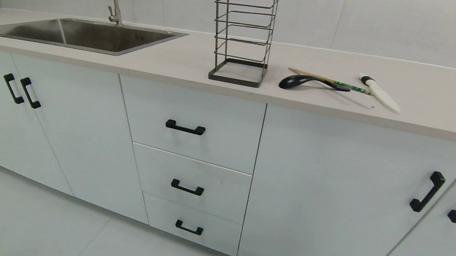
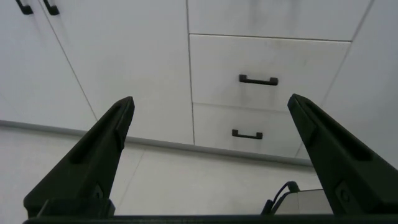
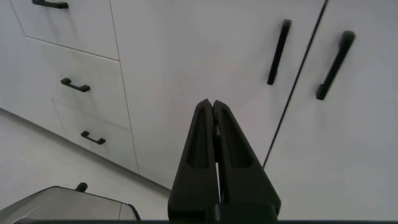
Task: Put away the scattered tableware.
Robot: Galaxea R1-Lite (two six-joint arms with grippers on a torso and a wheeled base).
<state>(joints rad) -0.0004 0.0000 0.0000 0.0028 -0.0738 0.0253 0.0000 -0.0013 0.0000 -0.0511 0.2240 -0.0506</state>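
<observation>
The left end effector (image 2: 211,99) hangs low by the drawers (image 2: 258,79), opened wide and holding nothing. The right end effector (image 3: 213,106) is pressed shut, empty too, facing the cupboard doors (image 3: 205,50). I think no pick-up has begun. Up on the bench (image 1: 425,102), a black spoon (image 1: 300,82), chopsticks (image 1: 326,79) and a white tool (image 1: 380,94) lie flat close together, near the tall wire rack (image 1: 242,28), probably their home
</observation>
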